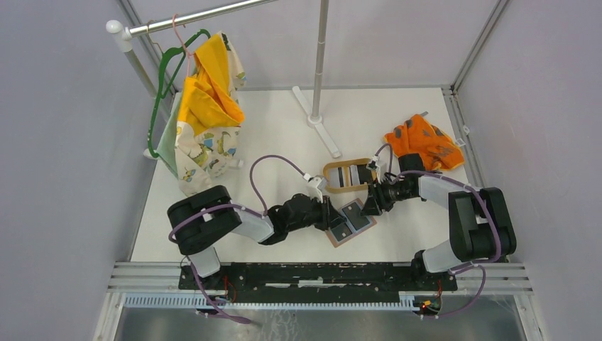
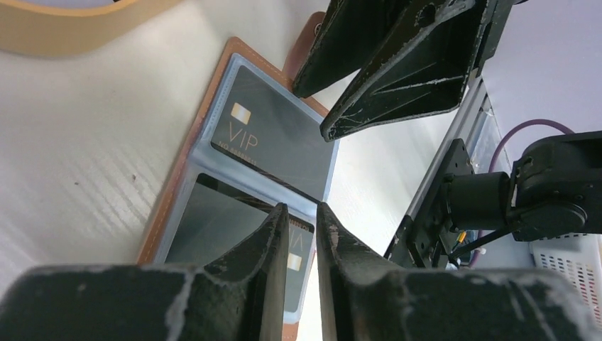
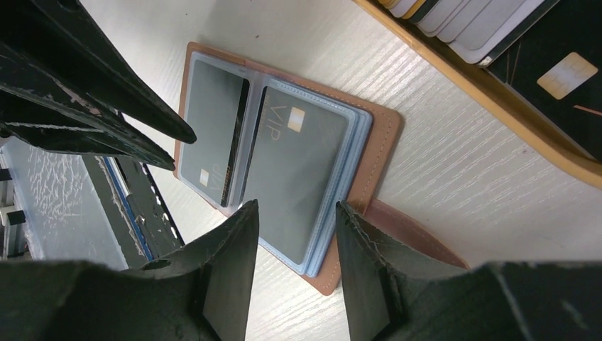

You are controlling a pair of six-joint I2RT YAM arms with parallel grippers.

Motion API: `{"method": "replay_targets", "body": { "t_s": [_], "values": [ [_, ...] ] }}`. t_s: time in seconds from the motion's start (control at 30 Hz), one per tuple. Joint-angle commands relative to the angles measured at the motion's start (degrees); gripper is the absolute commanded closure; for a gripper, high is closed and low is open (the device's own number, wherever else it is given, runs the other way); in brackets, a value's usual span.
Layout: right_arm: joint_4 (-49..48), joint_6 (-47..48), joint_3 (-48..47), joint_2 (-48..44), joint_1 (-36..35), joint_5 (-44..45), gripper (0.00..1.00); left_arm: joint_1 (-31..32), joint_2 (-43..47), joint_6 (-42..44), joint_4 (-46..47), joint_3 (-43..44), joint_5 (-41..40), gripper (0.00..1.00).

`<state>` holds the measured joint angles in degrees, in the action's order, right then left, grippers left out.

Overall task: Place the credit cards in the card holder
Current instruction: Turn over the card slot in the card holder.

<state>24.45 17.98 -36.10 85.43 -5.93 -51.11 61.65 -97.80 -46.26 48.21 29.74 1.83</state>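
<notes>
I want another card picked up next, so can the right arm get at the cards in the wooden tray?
Probably yes. The right gripper hangs open over the card holder, just beside the tray. The cards there lie uncovered, and the left gripper is not in between.

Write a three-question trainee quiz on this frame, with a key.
1. True or false: the holder lies closed on the table.
2. Where are the spare cards? A: in the tray. B: on the cloth. C: hung on the rail.
3. Fill in: one card in the holder reads ___.
Key: 1 false; 2 A; 3 VIP.
</notes>
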Motion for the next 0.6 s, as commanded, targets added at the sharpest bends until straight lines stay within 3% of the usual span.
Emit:
{"method": "replay_targets", "body": {
  "t_s": [0.0, 0.17, 0.57],
  "values": [
    [-0.72, -1.62, -1.25, 1.12, 0.15, 0.22, 0.51, 0.32, -2.46, -1.53, -0.4, 3.93, 0.97, 0.74],
    [-0.64, -2.24, -1.26, 1.76, 0.16, -0.45, 0.54, 0.29, -3.96, -0.94, -4.35, 5.78, -0.13, 0.8],
    [-0.19, -2.82, -1.52, 2.05, 0.18, -6.74, 0.6, 0.32, -5.48, -0.87, -5.96, 6.81, -0.59, 0.81]
  ]
}}
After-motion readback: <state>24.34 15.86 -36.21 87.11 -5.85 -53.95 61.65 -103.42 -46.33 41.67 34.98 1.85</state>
